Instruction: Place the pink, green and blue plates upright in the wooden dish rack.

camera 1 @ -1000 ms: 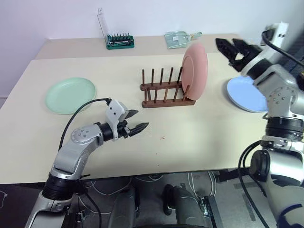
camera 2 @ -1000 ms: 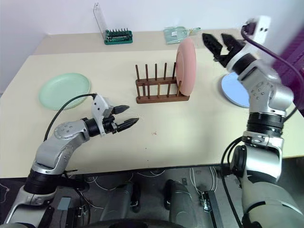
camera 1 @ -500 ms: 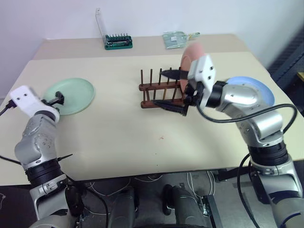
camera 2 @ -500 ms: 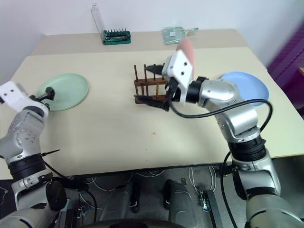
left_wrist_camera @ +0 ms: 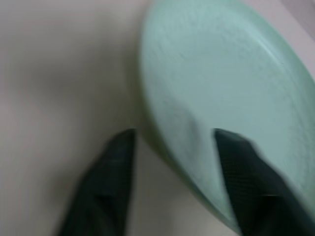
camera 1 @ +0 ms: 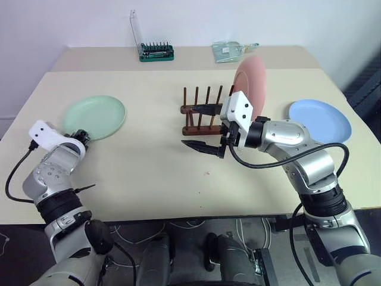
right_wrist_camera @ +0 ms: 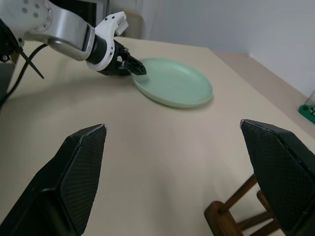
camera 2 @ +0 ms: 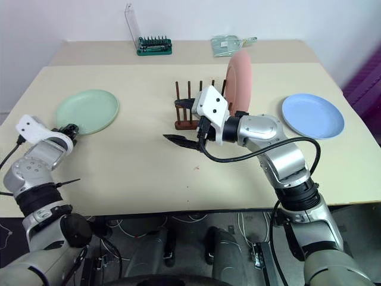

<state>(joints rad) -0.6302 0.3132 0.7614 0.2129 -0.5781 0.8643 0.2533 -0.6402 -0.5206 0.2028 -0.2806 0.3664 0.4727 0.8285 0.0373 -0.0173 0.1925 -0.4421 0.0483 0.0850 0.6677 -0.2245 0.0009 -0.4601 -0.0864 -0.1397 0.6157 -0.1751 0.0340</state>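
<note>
The pale green plate (camera 1: 95, 117) lies flat at the table's left. My left gripper (left_wrist_camera: 172, 135) is at its near rim, open: one finger (left_wrist_camera: 110, 182) stands on the table side of the rim and the other (left_wrist_camera: 241, 182) over the plate. The pink plate (camera 1: 249, 80) stands upright at the right end of the wooden dish rack (camera 1: 205, 113). To the right of the rack, the blue plate (camera 1: 319, 121) lies flat. My right gripper (camera 1: 199, 127) hangs wide open and empty just in front of the rack, pointing left.
A green bit holder with a clear lid (camera 1: 156, 52) and a clear packet (camera 1: 229, 50) sit at the back edge. Bare tabletop (camera 1: 149, 161) spreads between the green plate and the rack.
My left arm swung from the table's middle out to the green plate, and its fingers narrowed around the rim. The right arm swept from the back right to the front of the rack.
</note>
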